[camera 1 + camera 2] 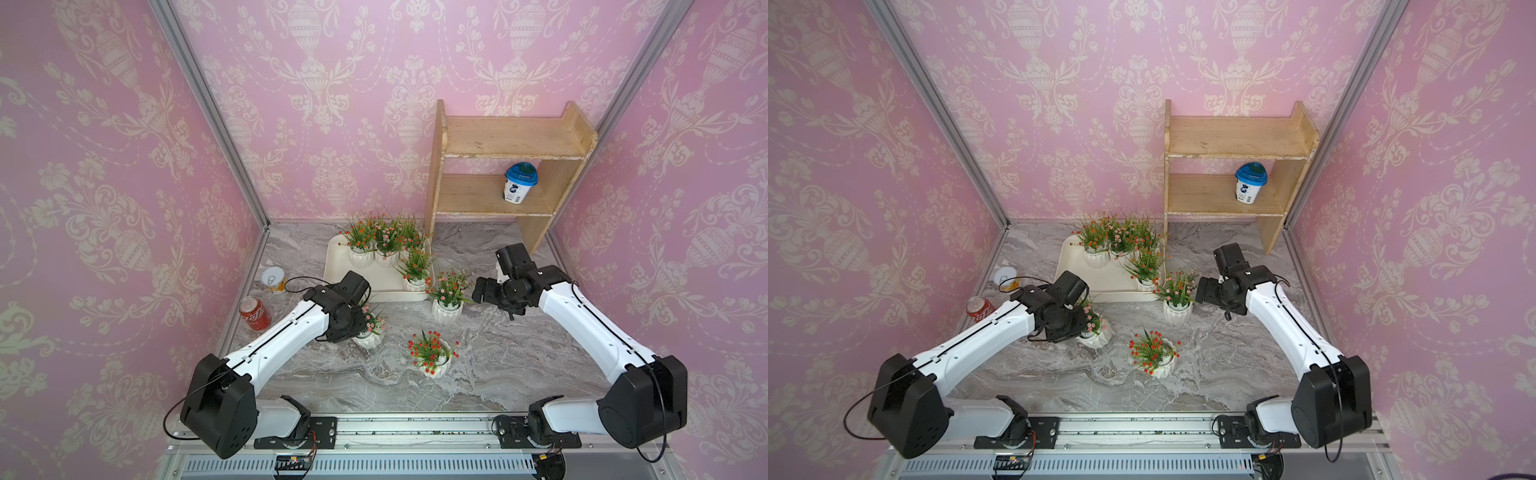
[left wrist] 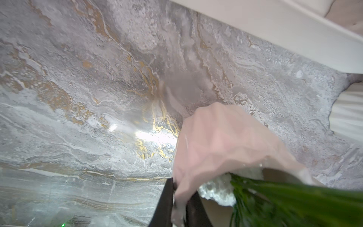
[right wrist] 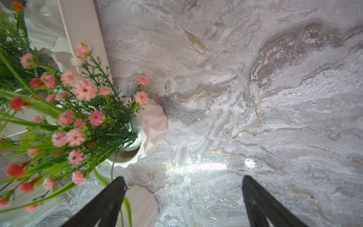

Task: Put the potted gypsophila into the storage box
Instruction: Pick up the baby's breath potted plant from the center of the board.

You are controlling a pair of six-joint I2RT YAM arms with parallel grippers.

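the left pincer (image 2: 179, 196) is nipped tight on the rim wall of a pink-flowered pot (image 1: 370, 337), which looks tipped. whether it's clear of the worktop (image 1: 498, 365) i can't tell. the storage box (image 1: 336, 266) lies at about twelve o'clock from that pot, just beyond. its near left half is bare, with four pots (image 1: 386, 245) along the far side and right corner. a short lift over the near rim, i'd say. the right pincer (image 3: 183, 182) hangs wide and empty, another pot (image 1: 446, 309) at its nine o'clock.
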